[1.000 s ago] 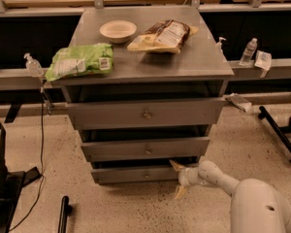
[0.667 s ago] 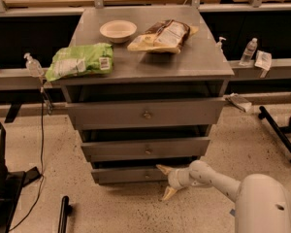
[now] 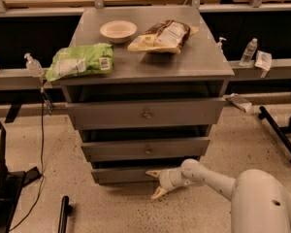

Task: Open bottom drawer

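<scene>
The knob of the bottom drawer cannot be made out, because the end effector covers that spot. The drawer is a narrow grey front with a dark gap above it, the lowest of three, at 6 o'clock below the desk. The end effector's fingers are spread wide against the drawer's right half.

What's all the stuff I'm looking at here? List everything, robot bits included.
Cabinet: one, grey metal, centre, with three stacked drawers.
Bottom drawer: one, grey, lowest of the three.
Bowl: one, cream, back of the cabinet top.
Green bag: one, at the top's front left edge.
Brown and yellow bag: one, right of the bowl.
Bottles: four, clear; two on the left ledge, two on the right.
Black stand: one, on the floor at left.
Arm: one, white, lower right.
End effector: one, cream fingers open, at the bottom drawer's front near its middle.
</scene>
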You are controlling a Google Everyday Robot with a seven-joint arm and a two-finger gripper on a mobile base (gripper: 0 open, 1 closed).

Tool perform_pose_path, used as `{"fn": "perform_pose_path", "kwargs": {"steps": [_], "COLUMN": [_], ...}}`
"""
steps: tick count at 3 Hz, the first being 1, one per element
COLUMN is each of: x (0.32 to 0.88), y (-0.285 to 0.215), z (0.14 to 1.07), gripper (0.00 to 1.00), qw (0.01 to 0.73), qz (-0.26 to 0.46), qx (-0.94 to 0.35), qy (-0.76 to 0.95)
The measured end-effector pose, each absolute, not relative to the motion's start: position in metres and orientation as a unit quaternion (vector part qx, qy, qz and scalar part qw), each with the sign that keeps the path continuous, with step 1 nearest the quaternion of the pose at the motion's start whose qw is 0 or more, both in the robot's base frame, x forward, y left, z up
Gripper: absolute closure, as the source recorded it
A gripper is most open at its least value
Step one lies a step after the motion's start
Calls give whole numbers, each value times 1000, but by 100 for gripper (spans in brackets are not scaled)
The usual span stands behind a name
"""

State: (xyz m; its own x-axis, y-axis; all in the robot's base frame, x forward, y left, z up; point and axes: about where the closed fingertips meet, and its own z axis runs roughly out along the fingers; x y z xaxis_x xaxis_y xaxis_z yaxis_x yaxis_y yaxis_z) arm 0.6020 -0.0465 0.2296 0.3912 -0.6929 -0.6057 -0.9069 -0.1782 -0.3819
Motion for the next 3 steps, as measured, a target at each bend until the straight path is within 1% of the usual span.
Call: {"fn": "perform_pose_path", "kwargs": {"steps": [1, 2, 3], "x": [600, 600, 606], "y": [-48, -50, -57], "z": [234, 231, 222], "gripper": [2, 0, 0], "qw": [365, 362, 350], "qz": [146, 142, 132], "qx": [-748, -749, -753], "qy": [534, 537, 542]}}
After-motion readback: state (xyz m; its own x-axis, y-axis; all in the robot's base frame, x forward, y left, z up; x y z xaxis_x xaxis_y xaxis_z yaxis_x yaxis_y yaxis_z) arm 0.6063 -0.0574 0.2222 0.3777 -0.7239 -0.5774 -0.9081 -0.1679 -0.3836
